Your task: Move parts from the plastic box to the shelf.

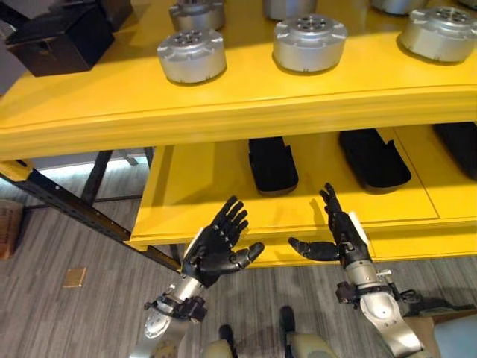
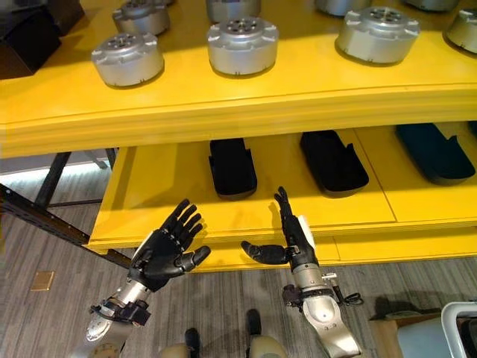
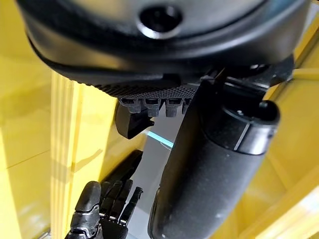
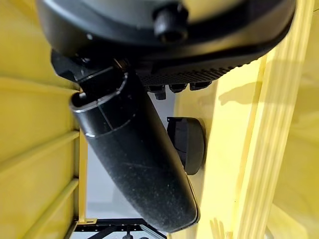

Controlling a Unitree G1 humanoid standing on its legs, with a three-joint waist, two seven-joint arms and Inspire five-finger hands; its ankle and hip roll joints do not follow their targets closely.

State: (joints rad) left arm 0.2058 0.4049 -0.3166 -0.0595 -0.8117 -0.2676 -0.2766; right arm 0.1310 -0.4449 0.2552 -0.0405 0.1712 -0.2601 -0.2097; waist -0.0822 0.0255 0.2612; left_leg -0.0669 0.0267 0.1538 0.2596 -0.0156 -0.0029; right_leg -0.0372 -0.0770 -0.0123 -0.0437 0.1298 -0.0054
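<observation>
Both hands empty here, left hand (image 1: 216, 250) and right hand (image 1: 344, 235) with fingers spread, palms facing, hovering by the lower shelf (image 1: 201, 186). Round metal parts (image 1: 191, 55) sit up at 12 o'clock on the top shelf (image 1: 112, 97). They look heavy and slick, so grab around the rim.

Things around the yellow rack

A black box (image 1: 63, 36) sits at the upper level's far left corner. Below, grey wood-grain floor (image 1: 67, 313) carries a small tan square (image 1: 74, 277), and a dark metal frame bar (image 1: 71, 206) slants across it.
</observation>
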